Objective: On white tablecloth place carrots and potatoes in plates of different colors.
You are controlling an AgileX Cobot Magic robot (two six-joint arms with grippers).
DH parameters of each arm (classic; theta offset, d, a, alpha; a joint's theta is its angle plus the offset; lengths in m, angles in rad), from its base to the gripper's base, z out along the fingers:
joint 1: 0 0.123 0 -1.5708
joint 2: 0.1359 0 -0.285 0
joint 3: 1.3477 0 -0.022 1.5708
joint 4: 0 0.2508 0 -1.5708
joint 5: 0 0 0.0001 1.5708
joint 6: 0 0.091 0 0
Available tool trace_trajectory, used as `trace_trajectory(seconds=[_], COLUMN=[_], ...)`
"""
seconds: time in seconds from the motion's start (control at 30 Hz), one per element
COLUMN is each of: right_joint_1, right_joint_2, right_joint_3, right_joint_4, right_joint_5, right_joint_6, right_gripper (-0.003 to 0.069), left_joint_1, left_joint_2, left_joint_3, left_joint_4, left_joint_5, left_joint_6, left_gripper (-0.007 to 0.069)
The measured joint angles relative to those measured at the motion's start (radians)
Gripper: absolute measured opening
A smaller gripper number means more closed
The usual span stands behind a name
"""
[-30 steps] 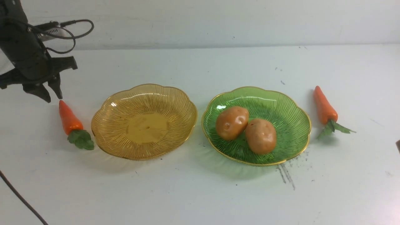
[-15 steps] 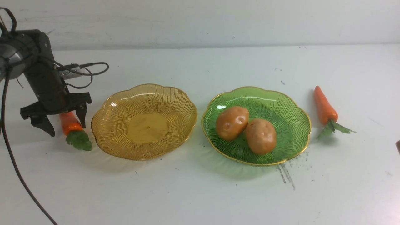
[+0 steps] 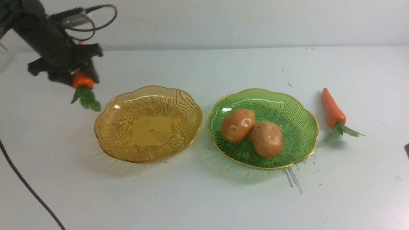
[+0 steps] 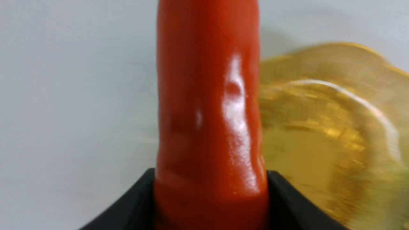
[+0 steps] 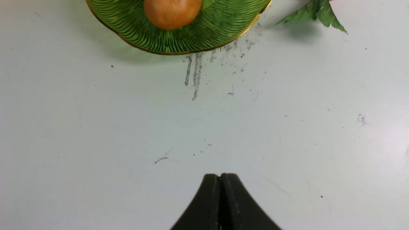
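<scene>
Nearest you, your right gripper (image 5: pixel 220 179) sits pinched shut on nothing over the white tablecloth (image 3: pixel 204 198), beyond it the green plate (image 3: pixel 297 127) holds both potatoes (image 3: pixel 238 125) with one carrot (image 3: pixel 332 108) lying at its 3 o'clock, and at the amber plate's (image 3: pixel 121 134) 10 o'clock your left gripper (image 3: pixel 78 76) clamps the other carrot (image 3: pixel 83 82) aloft.

The carrot (image 4: pixel 207 111) looks glossy, the amber plate (image 3: pixel 148 127) ribbed.
</scene>
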Motion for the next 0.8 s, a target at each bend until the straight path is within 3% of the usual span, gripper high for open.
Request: trace_trajectory(seconds=[0.07,0.13,0.33,0.47,0.63,0.73,0.8], right_joint_1=[0.000,0.000,0.000,-0.014,-0.153,-0.238,-0.290], right_joint_2=[0.000,0.000,0.000,0.012,0.144,0.265,0.366], right_joint_3=[0.000,0.000,0.000,-0.005,-0.109,-0.189,-0.264], right_joint_4=[0.016,0.018,0.014,-0.058,-0.144,-0.125,-0.091], right_joint_5=[-0.001,-0.006,-0.038,-0.071,-0.071,-0.092,-0.117], right_joint_6=[0.000,0.000,0.035,0.095,0.119,0.120,0.119], right_gripper=[-0.0015,-0.0015,-0.0015,-0.0015,-0.0015,-0.0015,-0.0015], left_joint_1=[-0.090,-0.140,-0.228,-0.246,-0.247,-0.247,-0.247], left_joint_2=[0.008,0.033,0.114,0.128,0.102,0.060,0.015], left_joint_3=[-0.001,-0.001,0.002,0.003,0.003,0.023,0.043], left_joint_4=[-0.051,-0.035,0.123,0.165,0.160,0.154,0.147], left_joint_5=[0.001,0.003,0.004,0.004,0.004,0.004,0.004], left_joint_6=[0.107,0.132,0.064,0.026,0.016,-0.007,-0.021], left_gripper=[0.0364,0.0364,0.0367,0.0466,0.0568,0.0482,0.0335])
